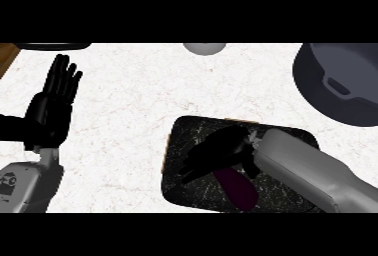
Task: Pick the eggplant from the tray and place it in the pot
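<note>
The eggplant (238, 189) lies on the tray (193, 131), a dark speckled slab near the lower middle of the head view. It has not been lifted as far as the view shows: its purple body rests on the tray surface, pointing down and slightly right.

The right hand (221, 150) is over the tray, fingers pointing down and to the left, right at the eggplant's upper end. The hand covers that end, so whether the fingers are closed round the eggplant or just above it cannot be told from this angle. The right forearm (310, 167) comes in from the lower right across the tray's right part.

The left hand (53, 100) shows at the left edge, flat and open with fingers straight up, resting over the white table (140, 85), holding nothing.

The pot (341, 82) sits at the upper right, dark grey, partly cut by the view's edge, well apart from the tray. Its inside looks free of any eggplant; one handle faces inward toward the tray.

A small grey round object (204, 47) is at the top edge; what it is cannot be told.

Progress judgement: early stage, at the grasp. The reach to the tray looks done. Left to do: secure the eggplant, lift it off the tray, carry it up and right to the pot, release inside.
</note>
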